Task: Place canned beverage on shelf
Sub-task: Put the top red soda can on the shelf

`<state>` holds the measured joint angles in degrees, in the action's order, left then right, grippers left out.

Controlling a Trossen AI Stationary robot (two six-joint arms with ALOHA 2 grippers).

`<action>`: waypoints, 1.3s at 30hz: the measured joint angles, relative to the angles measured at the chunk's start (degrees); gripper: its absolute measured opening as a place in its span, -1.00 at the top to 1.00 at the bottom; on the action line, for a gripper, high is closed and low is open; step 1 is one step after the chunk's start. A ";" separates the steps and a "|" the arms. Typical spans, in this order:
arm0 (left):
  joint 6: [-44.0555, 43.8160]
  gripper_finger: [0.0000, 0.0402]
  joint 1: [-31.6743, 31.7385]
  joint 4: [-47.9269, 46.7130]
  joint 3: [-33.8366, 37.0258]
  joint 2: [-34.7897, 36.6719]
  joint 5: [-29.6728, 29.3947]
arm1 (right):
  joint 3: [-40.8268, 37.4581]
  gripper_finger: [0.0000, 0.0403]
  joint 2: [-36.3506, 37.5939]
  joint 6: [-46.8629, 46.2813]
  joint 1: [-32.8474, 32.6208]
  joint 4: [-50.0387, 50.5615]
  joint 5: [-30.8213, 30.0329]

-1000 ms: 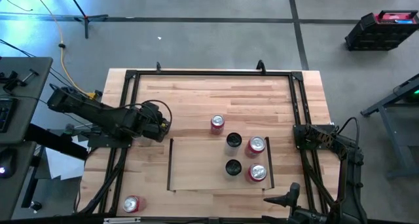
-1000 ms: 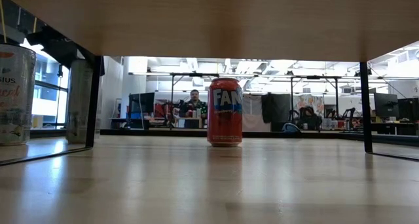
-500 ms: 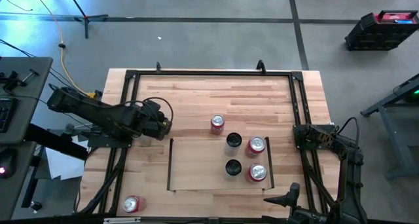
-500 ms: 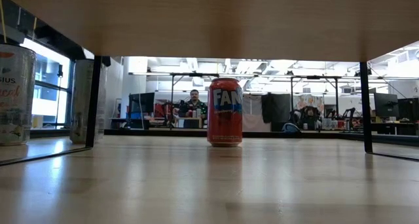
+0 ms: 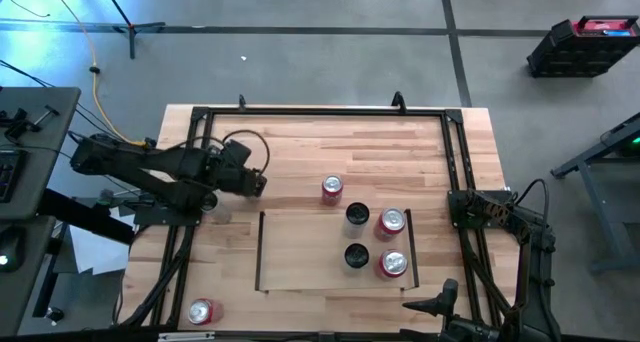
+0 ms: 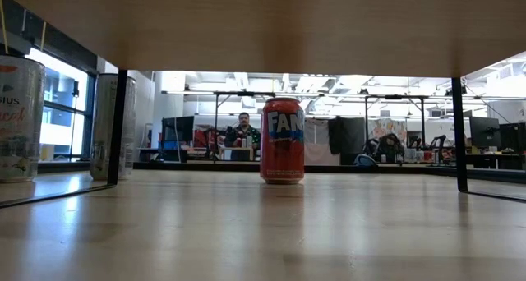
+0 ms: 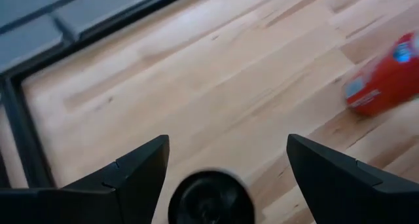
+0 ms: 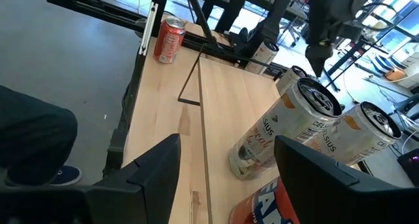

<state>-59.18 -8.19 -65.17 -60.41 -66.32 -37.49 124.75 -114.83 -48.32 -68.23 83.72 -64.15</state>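
Two arms flank the wooden surface [image 5: 300, 147], and the shelf [image 5: 300, 252] lies flat at its middle. On the shelf's right part stand two dark-topped cans [image 5: 357, 215] and two red cans [image 5: 392, 222]; another red can [image 5: 332, 189] stands just beyond the shelf's far edge, and one more [image 5: 201, 311] sits off its near left corner. Left of the shelf the left hand [image 5: 255, 182] hovers open and empty. Right of it, the right hand [image 8: 226, 165] waits open.

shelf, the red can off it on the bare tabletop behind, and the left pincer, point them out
shelf [image 5: 300, 252], high view, bare left part of the pale panel
red can [image 5: 332, 188], high view, its top lid
left pincer [image 5: 260, 181], high view, between its open fingertips
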 joint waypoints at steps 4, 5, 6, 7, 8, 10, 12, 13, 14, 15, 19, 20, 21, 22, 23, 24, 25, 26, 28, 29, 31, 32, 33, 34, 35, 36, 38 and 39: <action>12.94 -0.50 2.46 7.77 -2.74 0.00 2.83 | 0.00 -0.15 0.04 0.89 -0.02 -0.02 -2.27; 16.72 -0.50 3.07 10.98 -3.03 0.02 4.59 | 0.00 -0.15 0.20 1.42 -0.02 -0.01 -3.06; 20.46 -0.50 3.71 14.47 -3.14 0.02 6.98 | 0.00 -0.15 0.52 2.06 -0.02 -0.10 -3.46; 24.05 -0.50 4.39 18.04 -3.16 0.02 9.83 | 0.00 -0.15 0.99 2.36 -0.02 -0.25 -3.59; 27.29 -0.50 5.09 21.31 -3.16 0.00 12.26 | 0.00 -0.15 1.60 2.38 -0.01 -0.24 -3.97; 31.82 -0.50 6.37 26.83 -3.19 -0.26 15.37 | 0.00 -0.15 2.91 2.35 -0.01 -0.29 -4.96; 36.12 -0.50 7.51 30.83 -3.16 -0.61 16.63 | 0.02 -0.15 4.08 2.35 0.00 -0.40 -6.01; 38.26 -0.50 8.09 32.42 -3.12 -0.61 16.70 | 0.02 -0.15 4.68 2.35 0.00 -0.43 -6.33; 39.91 -0.50 8.59 34.37 -3.12 -0.57 16.74 | 0.02 -0.15 5.23 2.35 0.00 -0.59 -6.43; 40.95 -0.50 9.16 36.40 -3.19 -0.55 17.03 | 0.02 -0.15 5.79 2.35 0.00 -0.76 -6.54; 39.73 -0.50 13.20 39.84 -3.50 -0.54 25.03 | 0.02 -0.15 7.93 2.35 0.20 -1.54 -9.33; 39.44 -0.50 14.31 39.88 -3.89 -0.70 26.33 | 0.02 -0.15 8.42 2.35 0.42 -1.56 -10.34; 39.40 -0.50 15.30 39.90 -4.43 -1.13 27.19 | 0.02 -0.15 8.88 2.42 0.52 -1.47 -11.39; 39.66 -0.50 16.13 39.78 -4.98 -1.62 28.02 | 0.02 -0.15 9.34 3.05 0.74 -1.34 -12.24; 40.08 -0.50 16.91 38.98 -5.37 -2.03 28.82 | 0.02 -0.15 9.95 3.60 1.12 -1.31 -12.81; 40.68 -0.50 17.68 38.20 -5.81 -2.39 29.81 | 0.02 -0.15 10.49 3.86 1.52 -1.19 -13.31; 41.28 -0.50 18.24 38.11 -6.58 -2.91 30.89 | 0.02 -0.15 11.13 3.82 2.00 -0.84 -13.87; 41.60 -0.50 18.60 38.41 -7.45 -3.52 31.96 | 0.02 -0.15 11.73 3.36 2.57 -0.28 -14.40; 41.96 -0.50 19.27 37.98 -8.86 -5.04 33.20 | 0.02 -0.15 13.14 2.24 4.06 0.50 -14.81; 42.40 -0.50 19.50 37.92 -9.68 -6.18 33.54 | 0.02 -0.15 13.91 2.08 4.83 0.93 -14.66; 43.59 -0.50 19.50 37.66 -11.39 -8.84 34.23 | 0.02 -0.15 15.76 2.02 6.57 1.10 -14.05; 44.22 -0.50 19.50 37.67 -12.42 -10.17 34.39 | 0.02 -0.15 16.73 2.06 7.37 1.10 -13.82; 44.75 -0.50 19.50 37.80 -13.38 -11.36 34.68 | 0.02 -0.15 17.75 2.15 8.07 1.11 -13.81; 45.19 -0.50 19.50 37.77 -14.36 -12.58 35.08 | 0.02 -0.15 18.77 2.19 8.83 1.27 -13.80; 45.65 -0.50 19.50 37.91 -15.43 -13.89 35.55 | 0.02 -0.15 19.82 2.22 9.58 1.51 -13.79; 46.03 -0.50 19.50 38.08 -16.29 -15.06 35.90 | 0.02 -0.15 20.92 2.26 10.22 2.03 -13.77; 46.45 -0.50 19.48 37.88 -17.44 -17.10 36.25 | 0.03 -0.15 22.93 2.28 11.34 3.94 -13.76; 46.54 -0.50 19.48 37.97 -18.04 -18.07 36.25 | 0.04 -0.15 23.80 2.27 11.92 5.14 -13.76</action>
<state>-12.63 11.29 -27.19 -78.44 -84.40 -1.23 124.80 -91.03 -46.06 -56.30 88.86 -77.91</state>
